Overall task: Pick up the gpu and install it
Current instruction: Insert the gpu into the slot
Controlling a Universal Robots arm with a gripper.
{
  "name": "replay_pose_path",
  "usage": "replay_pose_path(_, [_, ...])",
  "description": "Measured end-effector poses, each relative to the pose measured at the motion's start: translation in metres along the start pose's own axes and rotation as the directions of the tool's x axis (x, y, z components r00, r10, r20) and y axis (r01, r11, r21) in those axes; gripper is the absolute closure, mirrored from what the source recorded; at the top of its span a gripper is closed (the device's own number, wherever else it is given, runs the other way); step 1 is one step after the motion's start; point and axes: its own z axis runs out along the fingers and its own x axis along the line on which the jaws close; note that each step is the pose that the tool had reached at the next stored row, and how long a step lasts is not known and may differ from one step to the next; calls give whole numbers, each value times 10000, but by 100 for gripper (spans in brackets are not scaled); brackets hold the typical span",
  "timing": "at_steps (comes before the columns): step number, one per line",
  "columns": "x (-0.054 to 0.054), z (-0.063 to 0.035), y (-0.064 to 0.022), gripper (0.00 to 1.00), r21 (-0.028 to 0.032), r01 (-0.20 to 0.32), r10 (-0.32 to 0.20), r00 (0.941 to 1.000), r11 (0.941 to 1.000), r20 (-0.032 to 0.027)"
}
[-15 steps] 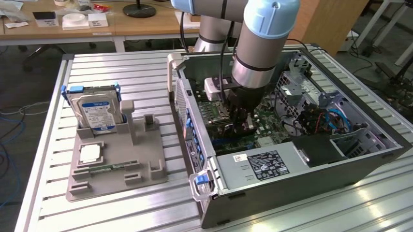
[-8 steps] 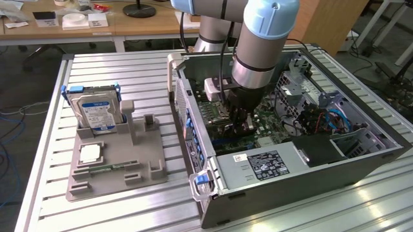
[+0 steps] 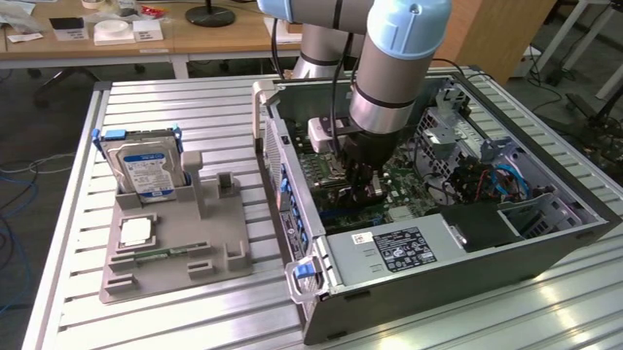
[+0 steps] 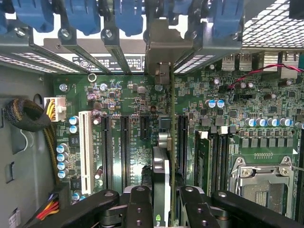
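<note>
My gripper [image 3: 362,184] reaches down into the open computer case [image 3: 545,237], close above the motherboard [image 3: 413,191]. In the wrist view the gripper [image 4: 162,197] is shut on the gpu [image 4: 161,166], which I see edge-on as a thin upright card between the black fingers [image 4: 139,202]. The card's silvery bracket [image 4: 160,50] rests against the case's rear slot openings, under the blue latches [image 4: 128,19]. The card runs in line between the black expansion slots [image 4: 124,145] and the memory slots [image 4: 202,156]. How deep its lower edge sits in a slot is hidden.
A grey parts holder [image 3: 175,251] stands on the slatted table at the exterior view's left. It carries a blue-labelled hard drive [image 3: 146,171] and a small green memory stick [image 3: 160,253]. Inside the case are a power supply [image 3: 409,248], cable bundles [image 4: 28,116] and a CPU socket [image 4: 263,183].
</note>
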Motion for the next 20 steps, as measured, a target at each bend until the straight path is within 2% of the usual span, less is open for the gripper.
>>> replay_pose_path(20, [2, 26, 10, 73, -2, 0, 0, 10000, 10000, -2])
